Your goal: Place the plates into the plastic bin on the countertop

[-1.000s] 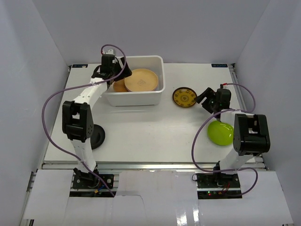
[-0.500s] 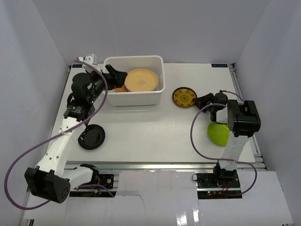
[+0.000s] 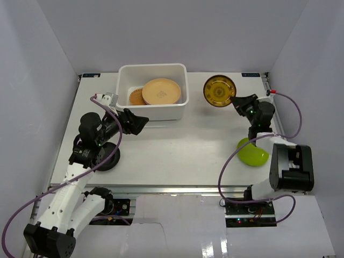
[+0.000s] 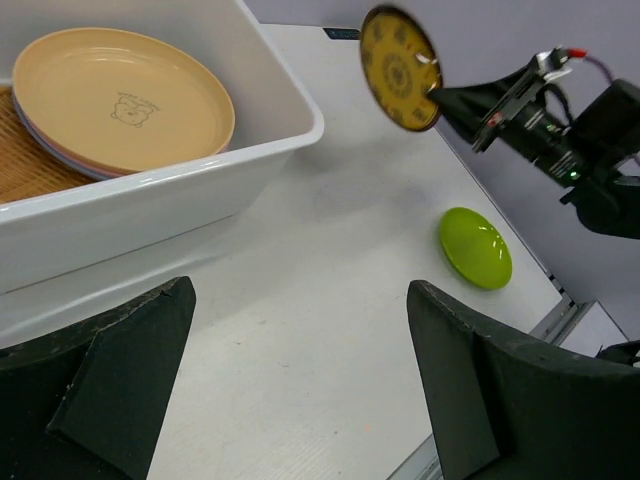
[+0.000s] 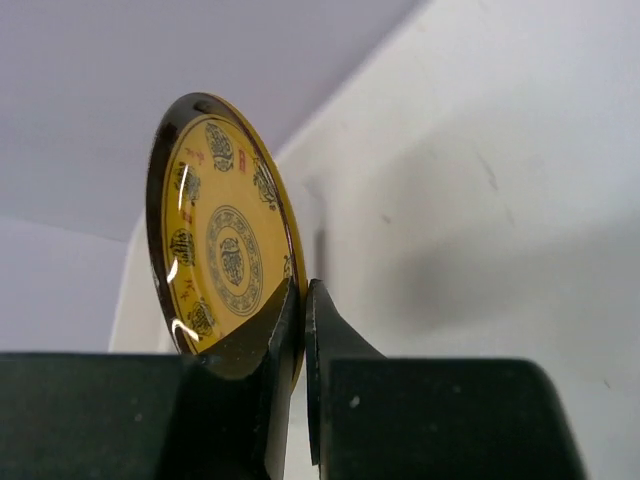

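Top external: the patterned plate point(image 3: 219, 91) is held raised at a tilt, right of the plastic bin point(image 3: 156, 114). Left wrist: the left gripper point(image 4: 300, 295) is shown spread wide and empty. Right wrist: the right gripper point(image 5: 303, 300) is clamped on the plate's rim.

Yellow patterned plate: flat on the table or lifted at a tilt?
Lifted, at a tilt. The right gripper pinches the rim of the plate, whose face is tilted upward.
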`<state>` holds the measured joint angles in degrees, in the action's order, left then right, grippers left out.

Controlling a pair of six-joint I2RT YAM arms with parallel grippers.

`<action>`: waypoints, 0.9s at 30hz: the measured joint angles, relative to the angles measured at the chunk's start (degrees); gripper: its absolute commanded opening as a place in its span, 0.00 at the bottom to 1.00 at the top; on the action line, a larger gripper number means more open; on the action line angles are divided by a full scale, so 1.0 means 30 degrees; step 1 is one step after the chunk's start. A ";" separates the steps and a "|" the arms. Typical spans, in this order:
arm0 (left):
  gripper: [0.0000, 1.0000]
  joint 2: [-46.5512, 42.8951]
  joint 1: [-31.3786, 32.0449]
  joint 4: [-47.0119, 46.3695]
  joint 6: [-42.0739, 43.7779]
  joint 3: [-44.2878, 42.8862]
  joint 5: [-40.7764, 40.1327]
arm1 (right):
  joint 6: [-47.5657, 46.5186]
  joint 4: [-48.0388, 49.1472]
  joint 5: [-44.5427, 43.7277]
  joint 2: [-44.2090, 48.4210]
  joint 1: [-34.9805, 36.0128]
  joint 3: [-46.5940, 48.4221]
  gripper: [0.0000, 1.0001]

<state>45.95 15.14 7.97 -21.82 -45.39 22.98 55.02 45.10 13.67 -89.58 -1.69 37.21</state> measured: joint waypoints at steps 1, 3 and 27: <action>0.98 0.0044 0.0000 -0.0102 -0.0007 0.0051 0.0189 | -0.0211 0.0080 -0.0087 0.1056 0.0036 0.0087 0.08; 0.98 0.0372 0.0000 -0.0350 -0.0015 0.0168 0.0481 | -0.1239 -0.0226 -0.0379 0.2856 0.0510 0.0772 0.08; 0.98 0.0262 0.0000 -0.0714 -0.0852 0.0852 0.1246 | -1.1570 -1.3967 -0.3905 -1.1934 1.2160 2.2841 0.29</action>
<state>46.74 15.14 5.82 -24.38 -42.83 26.72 20.32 3.20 1.96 -125.38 34.79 105.73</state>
